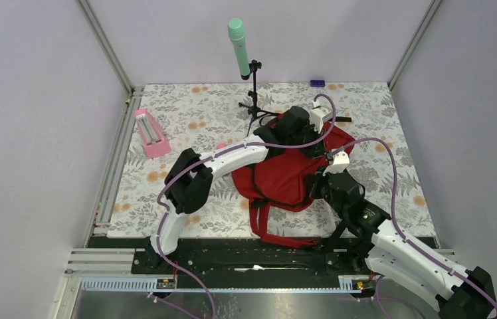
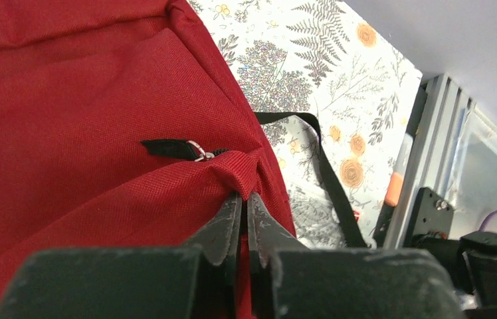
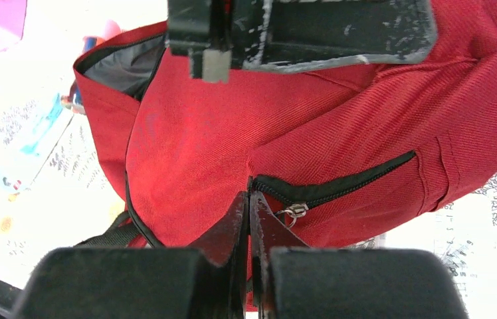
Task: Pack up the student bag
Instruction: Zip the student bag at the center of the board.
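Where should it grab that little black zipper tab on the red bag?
Probably the free end of the black tab, away from its metal ring. It lies flat on the student bag, so come from above, slide under the loose tip and pinch its flat faces.

I see the red student bag on the flowery table. My left arm and right arm both reach onto it. A pink box lies well apart.
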Controlling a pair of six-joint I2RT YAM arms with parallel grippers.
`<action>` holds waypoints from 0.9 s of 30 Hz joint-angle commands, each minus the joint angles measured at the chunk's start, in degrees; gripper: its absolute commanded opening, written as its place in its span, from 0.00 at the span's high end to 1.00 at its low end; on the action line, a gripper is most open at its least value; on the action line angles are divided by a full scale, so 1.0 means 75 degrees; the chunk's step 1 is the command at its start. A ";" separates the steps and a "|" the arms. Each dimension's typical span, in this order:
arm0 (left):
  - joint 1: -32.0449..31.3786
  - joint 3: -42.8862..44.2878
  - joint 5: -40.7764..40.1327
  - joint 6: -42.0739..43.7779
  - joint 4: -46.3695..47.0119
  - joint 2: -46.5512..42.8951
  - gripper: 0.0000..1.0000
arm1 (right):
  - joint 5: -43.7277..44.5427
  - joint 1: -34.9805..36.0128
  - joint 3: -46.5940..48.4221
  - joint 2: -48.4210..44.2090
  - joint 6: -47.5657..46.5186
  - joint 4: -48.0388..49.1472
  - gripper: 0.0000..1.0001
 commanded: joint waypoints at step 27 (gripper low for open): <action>0.0731 -0.6844 -0.3956 -0.2032 0.0381 -0.5751 0.03 | -0.0639 -0.2251 0.2807 0.2556 -0.2053 -0.1996 0.02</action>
